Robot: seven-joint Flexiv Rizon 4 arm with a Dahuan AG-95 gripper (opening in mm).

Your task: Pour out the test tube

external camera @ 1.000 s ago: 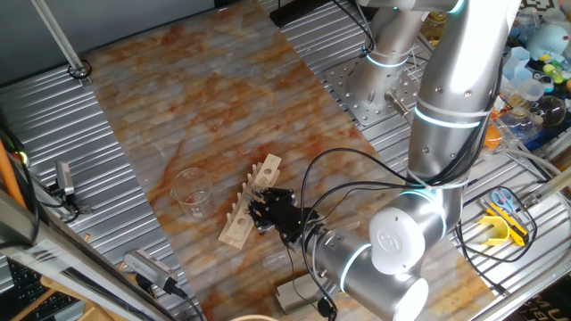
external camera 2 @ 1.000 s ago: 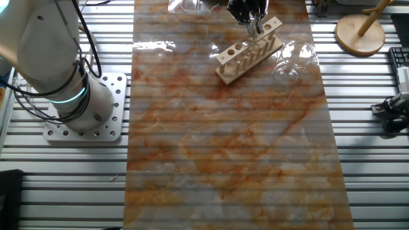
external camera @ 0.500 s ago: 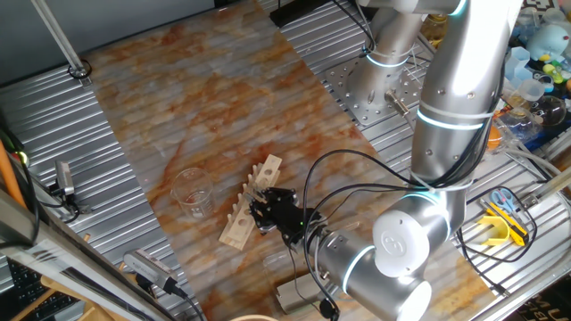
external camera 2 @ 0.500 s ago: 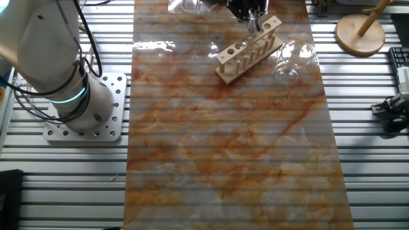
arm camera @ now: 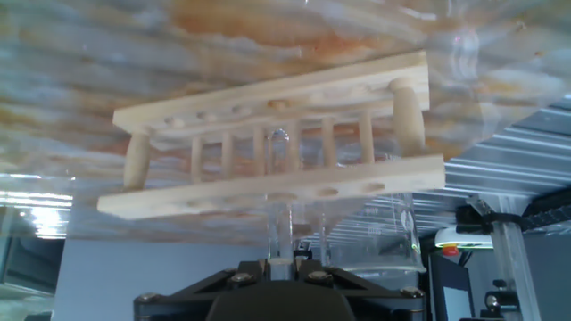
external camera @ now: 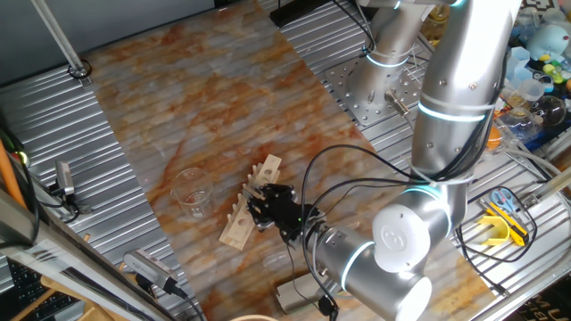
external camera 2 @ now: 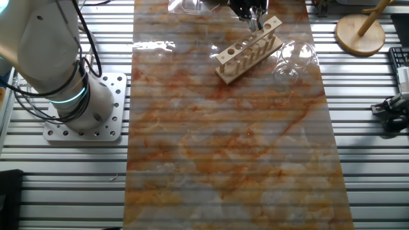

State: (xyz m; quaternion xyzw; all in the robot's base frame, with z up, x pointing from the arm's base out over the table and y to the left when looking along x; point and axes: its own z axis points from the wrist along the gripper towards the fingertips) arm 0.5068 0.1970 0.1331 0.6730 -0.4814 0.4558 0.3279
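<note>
One test tube (arm camera: 280, 192) upright in rack (arm camera: 268, 152), pincer (arm camera: 284, 260) gripping it

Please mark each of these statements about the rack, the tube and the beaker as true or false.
1. The test tube stands in the wooden rack. True.
2. The gripper is at the rack, its jaws on the tube. True.
3. The beaker lies tipped on its side. False: it stands upright on the marbled mat.
4. The beaker sits between the rack and the robot base. False: it is on the rack's far side from the base.
5. The rack has fallen flat. False: it stands on its rails.
</note>
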